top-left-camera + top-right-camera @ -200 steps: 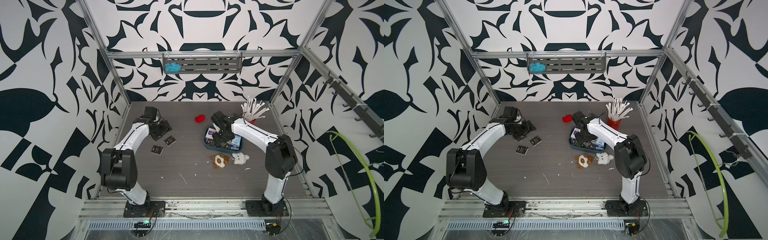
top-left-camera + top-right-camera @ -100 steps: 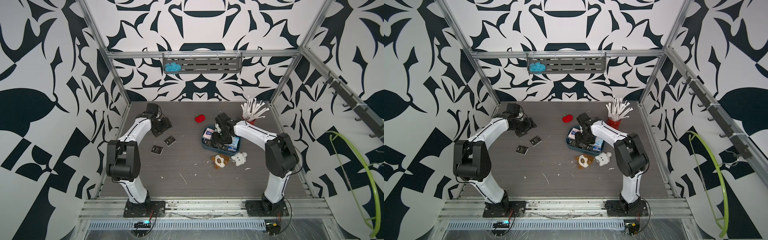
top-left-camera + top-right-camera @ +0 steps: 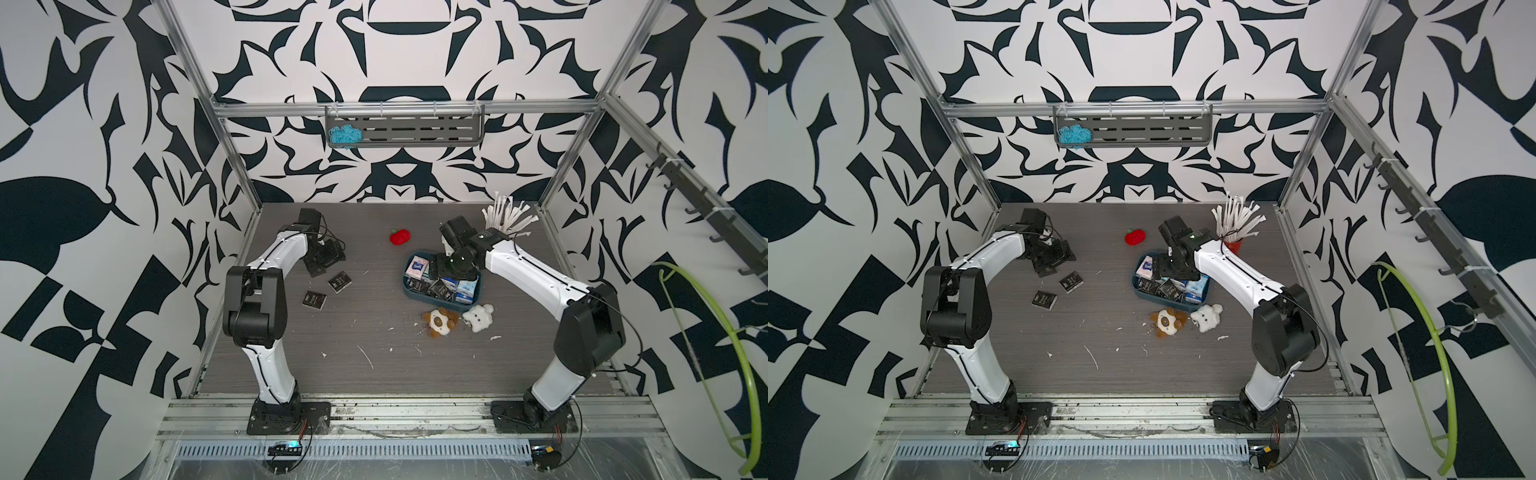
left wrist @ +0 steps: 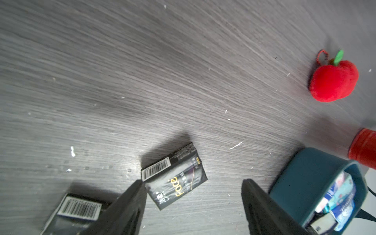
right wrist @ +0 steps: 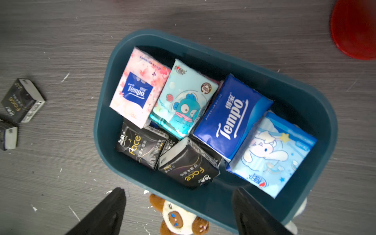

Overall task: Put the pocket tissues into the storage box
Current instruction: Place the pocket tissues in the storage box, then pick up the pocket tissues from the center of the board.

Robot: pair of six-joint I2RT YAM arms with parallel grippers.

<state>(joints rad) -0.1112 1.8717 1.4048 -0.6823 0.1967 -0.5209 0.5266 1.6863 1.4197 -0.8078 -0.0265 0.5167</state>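
A grey wood-grain desk (image 3: 374, 374) is seen from above, enclosed by black-and-white patterned walls. A white left arm (image 3: 274, 266) and right arm (image 3: 528, 274) are mounted at its near edge.

The left claw (image 3: 324, 259) is held over the far left of the desk, its jaws spread wide with nothing gripped. The right claw (image 3: 451, 270) is poised above the box (image 5: 101, 130), its jaws also spread wide and empty.

The dark teal box is set right of centre. At least six packs are piled inside it: a pink pack (image 5: 140, 89), a teal pack (image 5: 183, 99), a dark blue pack (image 5: 230, 118), a light blue pack (image 5: 272, 152) and two black packs (image 5: 140, 148) (image 5: 189, 164).

A red cup (image 3: 1233, 246) of white sticks is placed just behind the box. A brown toy (image 3: 439, 323) and a white toy (image 3: 478, 318) are laid against its near side. A red plush apple (image 3: 400, 237) is set near the middle.

A loose black pack (image 3: 340, 282) is found on the desk near the left claw, and a second loose pack (image 3: 314, 300) just beside it, both well apart from the box.
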